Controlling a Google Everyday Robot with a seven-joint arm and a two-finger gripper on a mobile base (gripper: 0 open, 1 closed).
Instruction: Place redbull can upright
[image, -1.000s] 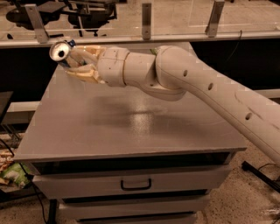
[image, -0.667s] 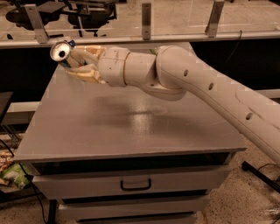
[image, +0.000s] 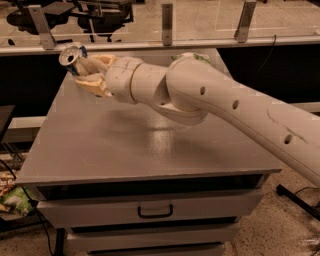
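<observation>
Your pincer (image: 89, 74) is up over the far left corner of the counter (image: 125, 150), closed on the redbull can (image: 71, 56). The tan fingers (image: 95, 86) clamp the can's body, and only its upper end sticks out past them. The can is in the air, clear of the surface. It is tilted, with its shiny top turned up and toward the camera rather than straight at the ceiling.

That tilt is your main risk. Let go like this and the can likely lands on its bottom rim or its side, tips over and rolls. The corner is close on two sides, so a rolling can could go off the left or back edge.

The grip looks to sit low on the body. When you turn the wrist to level the can, the fingertips may reach the counter before the base does, or the can may slip in the pads.

Release height matters too — a slim can dropped from any gap will probably wobble and fall.

Watch the arm (image: 210, 100) as well — something green and white (image: 192, 57) shows just behind its elbow, and I cannot tell what it is, so a wide swing might knock it.
</observation>
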